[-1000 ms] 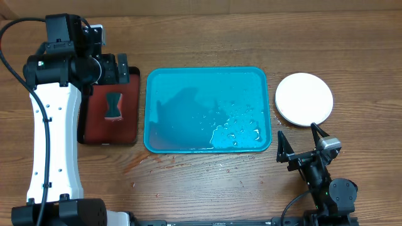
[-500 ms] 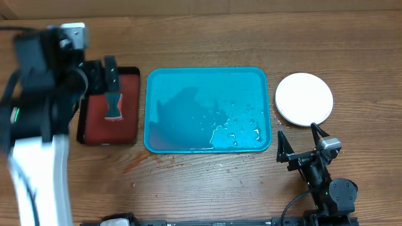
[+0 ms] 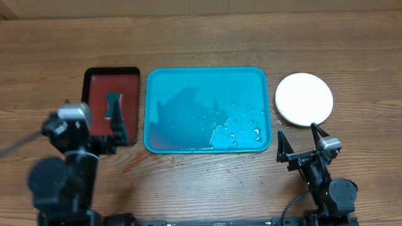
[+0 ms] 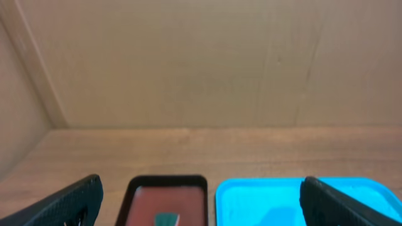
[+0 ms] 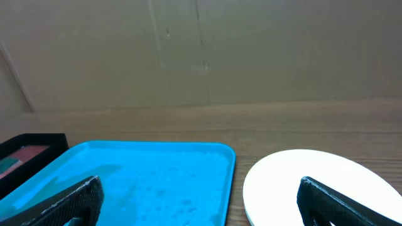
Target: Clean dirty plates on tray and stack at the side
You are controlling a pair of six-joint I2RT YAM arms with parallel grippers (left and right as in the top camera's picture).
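The turquoise tray (image 3: pixel 207 78) lies mid-table, wet with droplets at its front right, and has no plate on it. It also shows in the right wrist view (image 5: pixel 151 176) and the left wrist view (image 4: pixel 264 194). A white plate (image 3: pixel 304 98) sits on the table to the right of the tray, also seen in the right wrist view (image 5: pixel 301 182). No light blue or yellow-green plate shows. My left gripper (image 3: pixel 100 129) is open and empty at the front left (image 4: pixel 201 204). My right gripper (image 3: pixel 300 142) is open and empty in front of the plate (image 5: pixel 201 204).
A small black-rimmed dark red tray (image 3: pixel 100 85) stands left of the turquoise tray, with a teal scrubber (image 3: pixel 114 105) on it. Water spots mark the wood in front of the trays. A cardboard wall rises behind the table (image 4: pixel 188 63).
My left arm has pulled back from over the dark red tray to the front left of the table. The scrubber stays on the red tray. The right arm has not moved.
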